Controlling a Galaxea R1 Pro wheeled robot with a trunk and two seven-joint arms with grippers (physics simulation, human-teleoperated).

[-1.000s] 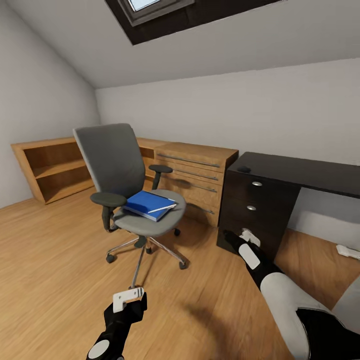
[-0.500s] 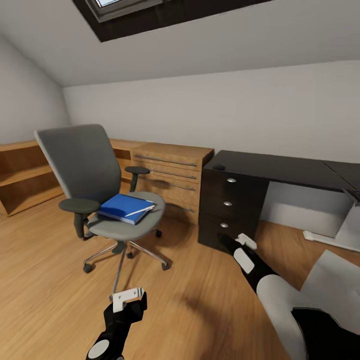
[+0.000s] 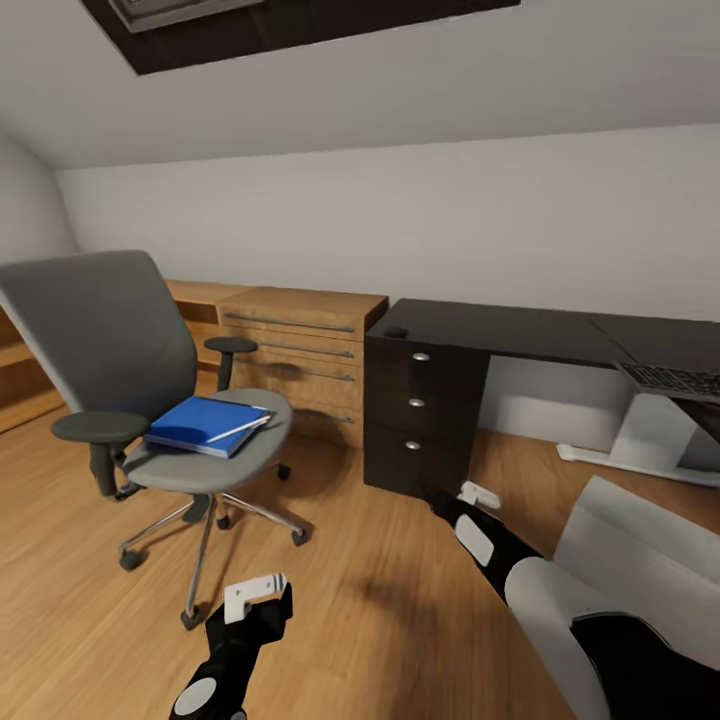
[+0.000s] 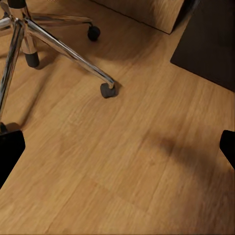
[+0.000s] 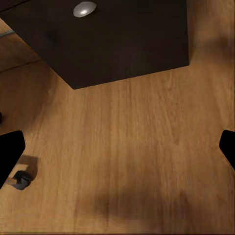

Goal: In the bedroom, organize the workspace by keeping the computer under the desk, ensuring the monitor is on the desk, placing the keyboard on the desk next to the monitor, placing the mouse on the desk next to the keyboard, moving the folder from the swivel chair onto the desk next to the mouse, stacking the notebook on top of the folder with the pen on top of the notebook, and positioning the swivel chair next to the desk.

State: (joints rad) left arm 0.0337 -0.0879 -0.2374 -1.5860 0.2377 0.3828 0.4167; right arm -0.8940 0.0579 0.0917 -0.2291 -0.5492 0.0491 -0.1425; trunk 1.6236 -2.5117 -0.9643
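Left of centre in the head view, on the wooden floor [image 3: 400, 610]: swivel chair [image 3: 110, 345], grey-padded, black armrests, chrome star base on castors. Flat on its seat, the blue folder [image 3: 200, 422], with a thin white pen [image 3: 238, 429] lying along its near right edge. No telling from here whether a notebook sits between them.

Right of centre, against the white wall: black counter [image 3: 520, 332], drawer unit with three round silver knobs under its left end, a white leg toward the right edge of the frame. Near the counter's left front corner, a small dark lump, the mouse [image 3: 397, 332]. At the far right edge, partly cut off, the keyboard [image 3: 672, 380] on a lower section of the counter. Between chair and counter, behind both, a light wooden dresser [image 3: 305, 345].

Lower left of the frame: left gripper [image 3: 255, 592], hanging above bare floor, near a castor of the chair base. In the left wrist view, jaws apart, dark fingertips [image 4: 10, 149] at the two side edges, chrome chair legs in the upper left corner.

Lower centre-right: right gripper [image 3: 478, 494], low in front of the drawer unit. In the right wrist view, jaws likewise apart, with the bottom drawer front and a silver knob [image 5: 84, 8] at the top.
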